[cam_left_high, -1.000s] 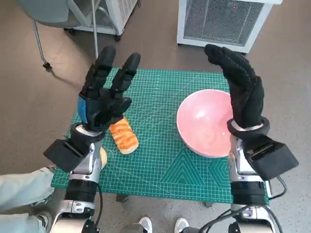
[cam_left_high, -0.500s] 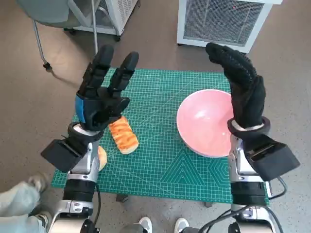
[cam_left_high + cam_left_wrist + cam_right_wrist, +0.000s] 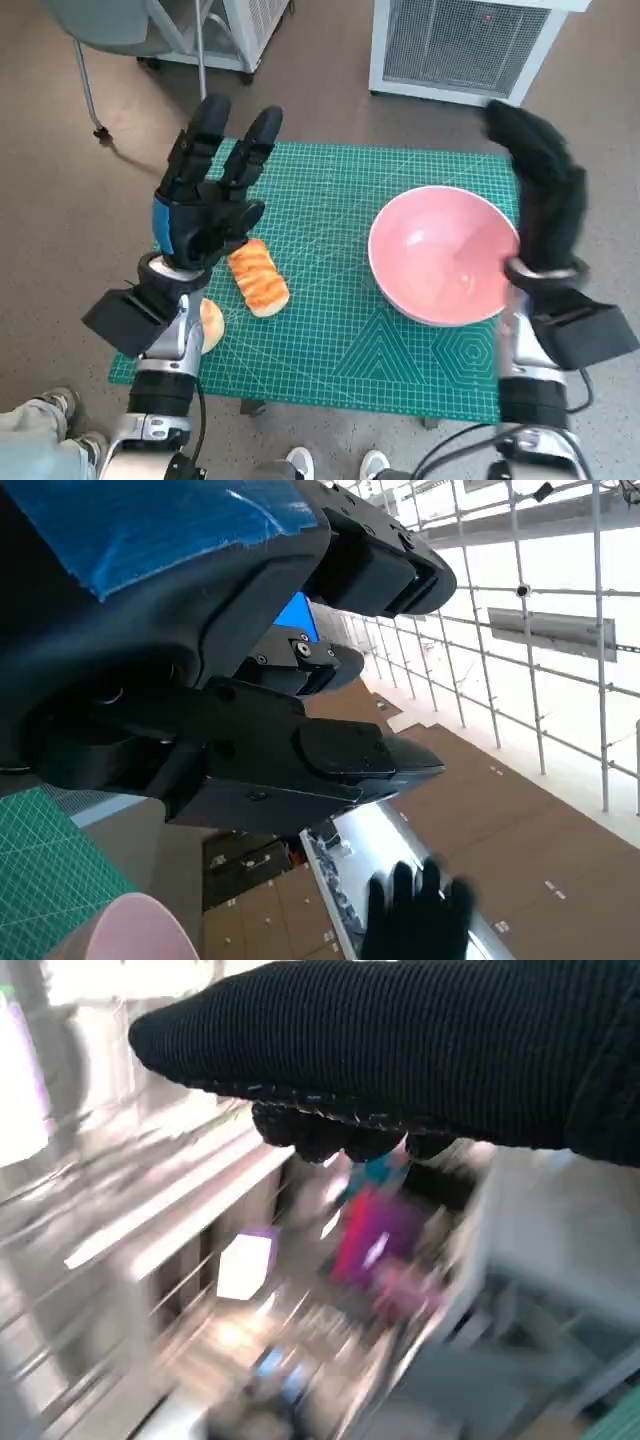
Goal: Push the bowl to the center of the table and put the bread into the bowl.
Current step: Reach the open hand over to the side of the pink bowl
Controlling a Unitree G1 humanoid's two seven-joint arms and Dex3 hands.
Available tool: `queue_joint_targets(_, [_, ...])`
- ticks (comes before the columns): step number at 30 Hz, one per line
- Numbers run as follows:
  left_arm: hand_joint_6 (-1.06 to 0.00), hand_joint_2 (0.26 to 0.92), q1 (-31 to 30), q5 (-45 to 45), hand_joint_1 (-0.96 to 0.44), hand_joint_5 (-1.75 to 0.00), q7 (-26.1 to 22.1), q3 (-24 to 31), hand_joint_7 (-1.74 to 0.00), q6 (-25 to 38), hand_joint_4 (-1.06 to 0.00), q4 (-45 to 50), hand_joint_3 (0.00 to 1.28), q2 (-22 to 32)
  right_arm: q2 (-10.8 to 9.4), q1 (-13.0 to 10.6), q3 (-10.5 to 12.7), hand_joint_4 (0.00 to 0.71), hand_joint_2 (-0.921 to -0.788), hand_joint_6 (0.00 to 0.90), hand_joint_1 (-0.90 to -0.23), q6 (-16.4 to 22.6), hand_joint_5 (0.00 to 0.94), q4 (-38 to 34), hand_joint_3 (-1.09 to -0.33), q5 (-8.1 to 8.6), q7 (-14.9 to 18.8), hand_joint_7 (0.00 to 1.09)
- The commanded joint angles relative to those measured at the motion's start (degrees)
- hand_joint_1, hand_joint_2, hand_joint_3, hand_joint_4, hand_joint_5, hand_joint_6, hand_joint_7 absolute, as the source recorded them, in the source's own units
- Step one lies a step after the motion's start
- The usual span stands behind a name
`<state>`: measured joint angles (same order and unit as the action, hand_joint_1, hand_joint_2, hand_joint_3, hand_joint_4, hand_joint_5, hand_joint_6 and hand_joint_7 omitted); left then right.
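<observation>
A pink bowl (image 3: 442, 255) sits on the right side of the green cutting mat (image 3: 320, 210); its rim (image 3: 130, 930) also shows in the left wrist view. An orange striped bread roll (image 3: 259, 278) lies on the mat's left part. My left hand (image 3: 208, 195) is raised above the mat's left edge, fingers spread and empty, just above and left of the roll. My gloved right hand (image 3: 540, 190) is lifted at the bowl's right rim, fingers extended, holding nothing; it looks blurred. The same glove (image 3: 415, 915) appears in the left wrist view.
A round bun (image 3: 211, 324) lies at the mat's front left corner, partly behind my left forearm. A white grilled appliance (image 3: 465, 45) stands beyond the table. A chair leg (image 3: 85, 90) is at the far left. Shoes (image 3: 335, 463) show below the table's front edge.
My right hand has swung to the right, from over the bowl's far rim to beside its right edge. The left hand has barely moved. The camera has shifted slightly.
</observation>
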<state>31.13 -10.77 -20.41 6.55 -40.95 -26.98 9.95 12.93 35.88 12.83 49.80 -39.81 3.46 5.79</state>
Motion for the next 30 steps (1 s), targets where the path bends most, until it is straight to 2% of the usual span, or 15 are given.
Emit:
queue_joint_targets(1, [-0.47,0.921,-0.9,0.3,-0.11,0.0,0.4,0.1,0.0,-0.4,-0.44,1.0,0.17,0.0,2.4,-1.2,2.0,0.155,-0.921,0.001,-0.609,0.1,0.008,-10.3,-0.835,-3.61,-7.0,0.49])
queue_joint_targets(5, [-0.47,0.921,-1.2,0.3,-0.12,0.0,0.6,0.1,0.0,-0.2,-0.44,1.1,0.17,-0.1,3.7,-1.1,2.6,0.174,-0.921,0.001,-0.61,-0.9,0.012,-17.0,-0.839,-4.45,-10.9,0.52])
queue_joint_targets(9, [-0.47,0.921,-1.6,0.2,-0.12,0.0,0.8,0.0,0.0,0.2,-0.44,1.5,0.17,-0.3,3.5,-1.4,2.8,0.178,-0.921,0.0,-0.586,-1.1,0.011,-21.2,-0.861,-4.11,-12.7,0.53])
queue_joint_targets(11, [-0.47,0.921,-1.9,0.3,-0.12,0.0,1.0,-0.1,0.0,0.4,-0.44,1.9,0.17,-0.4,3.2,-1.4,3.0,0.179,-0.921,0.001,-0.577,-1.3,0.01,-23.1,-0.872,-3.29,-12.5,0.53])
queue_joint_targets(19, [-0.47,0.921,-2.4,0.5,-0.12,0.0,1.6,-0.1,0.0,0.8,-0.44,2.5,0.17,-0.6,0.8,-0.7,3.9,0.173,-0.921,0.002,-0.551,-3.7,0.005,-28.2,-0.901,-0.05,-8.8,0.54])
queue_joint_targets(24, [-0.47,0.921,-2.9,0.5,-0.11,0.0,1.8,0.0,0.0,1.3,-0.44,3.4,0.17,-0.3,-2.0,0.0,4.8,0.166,-0.921,0.0,-0.541,-6.1,0.001,-29.4,-0.91,2.94,-5.4,0.52])
queue_joint_targets(30, [-0.47,0.921,-3.4,0.5,-0.12,0.0,2.1,0.2,0.0,2.0,-0.44,4.5,0.17,0.0,-5.4,1.7,4.8,0.164,-0.921,0.003,-0.553,-8.7,0.001,-29.8,-0.901,4.62,-3.3,0.52])
